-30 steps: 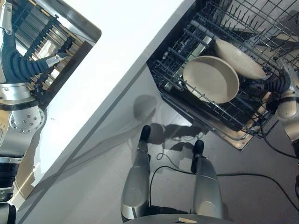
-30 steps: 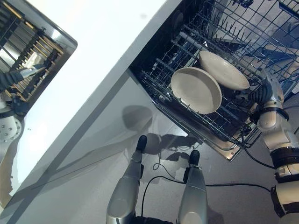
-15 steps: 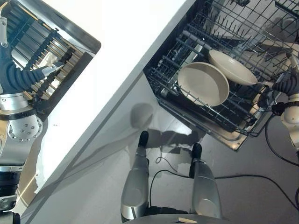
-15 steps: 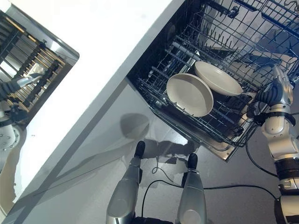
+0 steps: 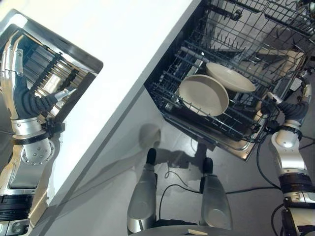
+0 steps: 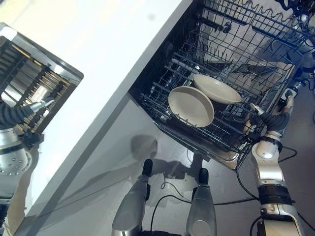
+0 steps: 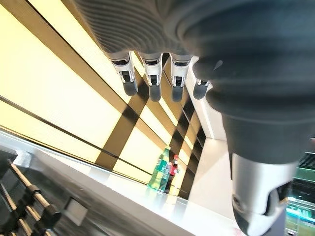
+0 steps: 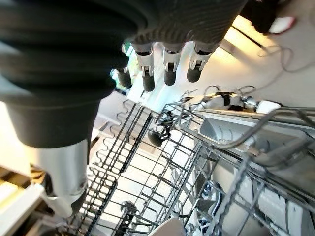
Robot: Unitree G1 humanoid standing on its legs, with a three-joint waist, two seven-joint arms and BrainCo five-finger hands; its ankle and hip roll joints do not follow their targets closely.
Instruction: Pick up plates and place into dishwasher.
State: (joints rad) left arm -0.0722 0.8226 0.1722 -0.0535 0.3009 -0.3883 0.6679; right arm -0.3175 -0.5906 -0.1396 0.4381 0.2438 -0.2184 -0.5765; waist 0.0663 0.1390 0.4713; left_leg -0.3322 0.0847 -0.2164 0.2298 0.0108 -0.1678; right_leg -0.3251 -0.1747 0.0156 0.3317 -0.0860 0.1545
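Two plates [image 5: 203,94] [image 5: 230,77] lean in the dishwasher rack [image 5: 231,123] at upper right. The right hand [image 5: 288,109] beside the rack and the left hand [image 5: 17,73] at far left hold nothing, fingers relaxed.

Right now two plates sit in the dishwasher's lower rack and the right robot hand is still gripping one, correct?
Not gripping. The right eye view shows the right robot hand open, apart from both plates in the lower rack; its wrist view shows straight fingers holding nothing.
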